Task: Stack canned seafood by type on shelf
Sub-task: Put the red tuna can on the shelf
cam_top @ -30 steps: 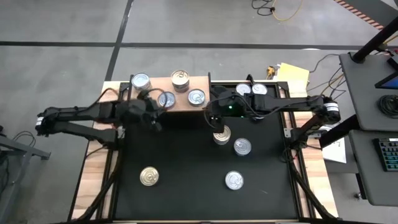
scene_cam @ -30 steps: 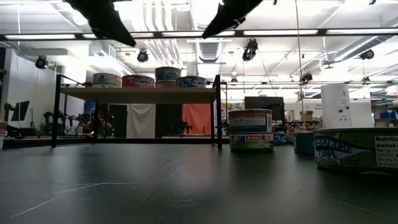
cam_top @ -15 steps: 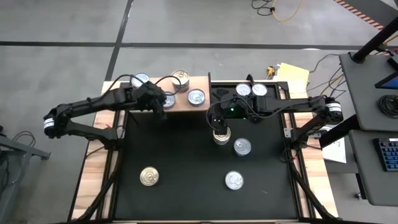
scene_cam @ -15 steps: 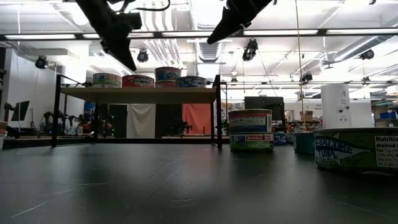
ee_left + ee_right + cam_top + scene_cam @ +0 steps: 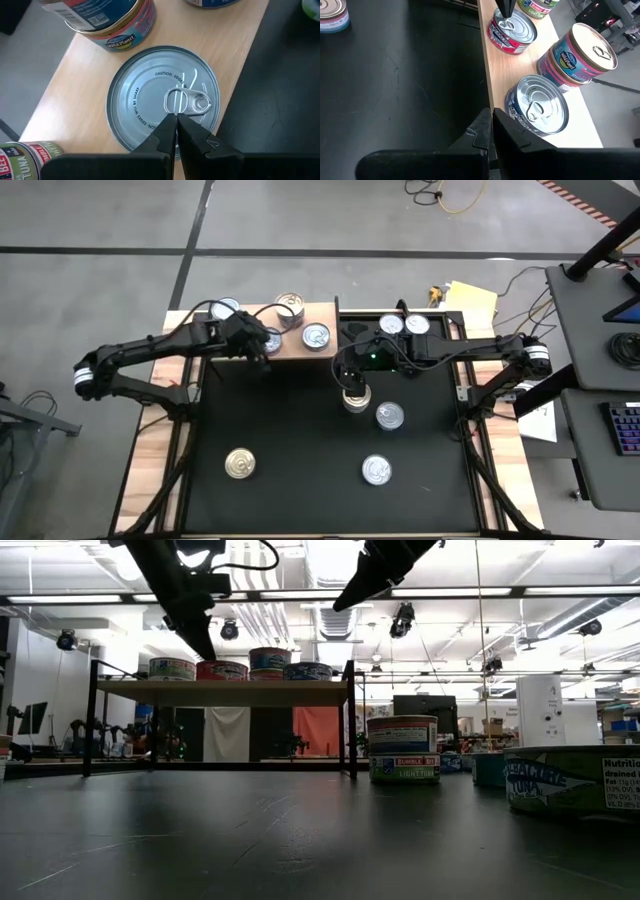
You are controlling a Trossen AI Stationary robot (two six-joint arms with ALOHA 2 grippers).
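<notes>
The wooden shelf [image 5: 296, 348] stands at the table's far edge with several cans on it. My left gripper [image 5: 176, 116] is shut, its tips just over the lid of a silver-topped, red-labelled can [image 5: 145, 100] at the shelf's near edge. My right gripper [image 5: 351, 385] is also shut and touches nothing. It hangs high above a gold-topped stack of two cans [image 5: 403, 748] on the black table. Beside the red-labelled can stand a gold-topped stack [image 5: 582, 50] and a silver-topped can [image 5: 537, 105], both resting on the shelf top. My left gripper points its shut fingertips [image 5: 167, 125] steeply down at the can's lid, right beside the pull tab [image 5: 182, 101]. I cannot tell whether they touch the lid. The can stands flat on the shelf top.
Loose cans rest on the black table: a gold-topped one [image 5: 240, 463] near left and two silver-topped ones [image 5: 390, 416] [image 5: 377, 470] to the right. Two more cans [image 5: 404, 324] stand at the far edge, right of the shelf. A can [image 5: 228, 308] sits on the shelf's far left corner.
My left gripper has swung from over the table's left part toward the far edge. It has tipped downward and come down over the red-labelled can on the shelf. It has hardly moved in the last half second. The cans have not shifted.
</notes>
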